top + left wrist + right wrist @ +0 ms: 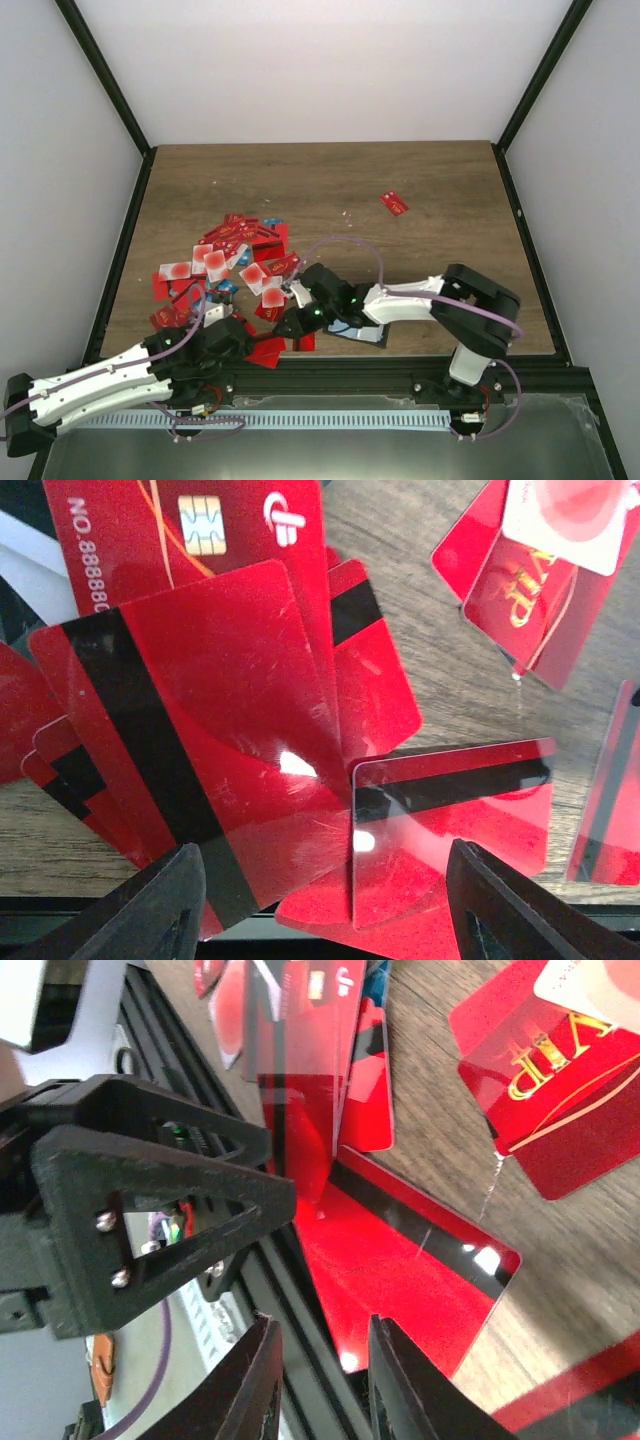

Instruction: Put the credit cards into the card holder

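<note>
Cards first: thin red plastic credit cards (235, 255), some w/ white patches, lie in a loose overlapping heap on the left-centre of the brown wooden table (330, 180). One stray red card (394, 203) sits well apart, far right. Heap spills to the near edge, w/ a few cards overhanging the black metal rail (400, 377). Prob. why both arms work there: an overhanging edge gives a finger something to get under, which flat cards on wood don't.

Left gripper (325, 852) hangs low over two stripe-side-up red cards, jaws wide apart and straddling them. It touches neither that I can see, so it reads as a pre-grasp. Right gripper (322, 1320) points in from the other side, nose to nose w/ the left, jaws only narrowly apart, nothing visibly between them.

Small black squarish card holder (365, 336), if that dark flat thing is it, lies just beside the heap under the right forearm, at the near edge. It's partly hidden, so can't tell if open. No card seen in it.
</note>
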Tool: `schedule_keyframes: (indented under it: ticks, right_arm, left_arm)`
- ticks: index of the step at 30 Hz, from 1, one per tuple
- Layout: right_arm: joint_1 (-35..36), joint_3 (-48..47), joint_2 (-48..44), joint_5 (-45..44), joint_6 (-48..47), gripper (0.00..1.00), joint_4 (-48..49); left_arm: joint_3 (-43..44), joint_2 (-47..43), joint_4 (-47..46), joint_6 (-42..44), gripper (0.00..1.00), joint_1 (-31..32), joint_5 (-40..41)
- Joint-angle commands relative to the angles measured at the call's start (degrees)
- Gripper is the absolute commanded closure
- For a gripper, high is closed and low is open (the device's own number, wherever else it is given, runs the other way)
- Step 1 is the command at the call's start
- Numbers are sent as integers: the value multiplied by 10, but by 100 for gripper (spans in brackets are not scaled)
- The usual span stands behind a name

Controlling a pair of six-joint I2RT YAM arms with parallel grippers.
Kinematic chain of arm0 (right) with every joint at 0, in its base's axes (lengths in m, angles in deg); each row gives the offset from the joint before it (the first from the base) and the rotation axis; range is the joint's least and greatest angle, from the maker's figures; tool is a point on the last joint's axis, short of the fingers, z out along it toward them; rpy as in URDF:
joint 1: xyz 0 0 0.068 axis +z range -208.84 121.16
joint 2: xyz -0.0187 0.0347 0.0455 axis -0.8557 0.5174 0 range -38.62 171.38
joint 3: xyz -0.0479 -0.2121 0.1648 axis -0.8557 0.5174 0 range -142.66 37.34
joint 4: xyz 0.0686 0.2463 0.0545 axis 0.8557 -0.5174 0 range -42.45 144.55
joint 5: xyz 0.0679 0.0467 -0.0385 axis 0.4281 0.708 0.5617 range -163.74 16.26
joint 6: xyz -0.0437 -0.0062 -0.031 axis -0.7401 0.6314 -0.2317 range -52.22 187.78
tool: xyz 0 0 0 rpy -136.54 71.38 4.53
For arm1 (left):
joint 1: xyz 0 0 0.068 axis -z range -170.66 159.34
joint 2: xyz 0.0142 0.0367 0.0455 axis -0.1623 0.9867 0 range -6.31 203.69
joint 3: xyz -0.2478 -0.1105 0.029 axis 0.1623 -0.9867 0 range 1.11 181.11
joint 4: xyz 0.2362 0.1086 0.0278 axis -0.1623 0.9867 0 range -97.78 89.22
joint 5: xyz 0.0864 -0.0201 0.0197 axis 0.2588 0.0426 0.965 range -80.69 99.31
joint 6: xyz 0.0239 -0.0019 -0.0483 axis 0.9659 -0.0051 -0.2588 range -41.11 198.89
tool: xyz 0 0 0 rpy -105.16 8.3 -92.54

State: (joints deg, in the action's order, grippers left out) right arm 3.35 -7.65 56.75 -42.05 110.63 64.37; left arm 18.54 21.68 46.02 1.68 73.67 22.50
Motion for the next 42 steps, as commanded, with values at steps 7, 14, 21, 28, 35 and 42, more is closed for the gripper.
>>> schedule_keyframes:
  ticks: [7, 14, 21, 28, 35, 42]
  right_arm:
    - [8, -63, 106, 31, -19, 75, 22]
    - [9, -73, 133, 22, -26, 75, 12]
    - [8, -68, 157, 9, -21, 76, 9]
    - [9, -50, 156, -19, -15, 82, -8]
    - [9, -45, 162, -36, -13, 83, -15]
    - [9, -40, 160, -37, -12, 86, -13]
  left_arm:
    - [-39, 13, -83, -1, 33, 2, -48]
    - [-37, 0, -45, -10, 33, 2, -62]
    - [-62, -29, -72, -9, 34, 2, -72]
    - [-83, -33, -96, -11, 36, 2, -81]
    - [-92, -56, -103, -15, 36, 3, -78]
    - [-109, -132, -128, -16, 40, 2, -72]
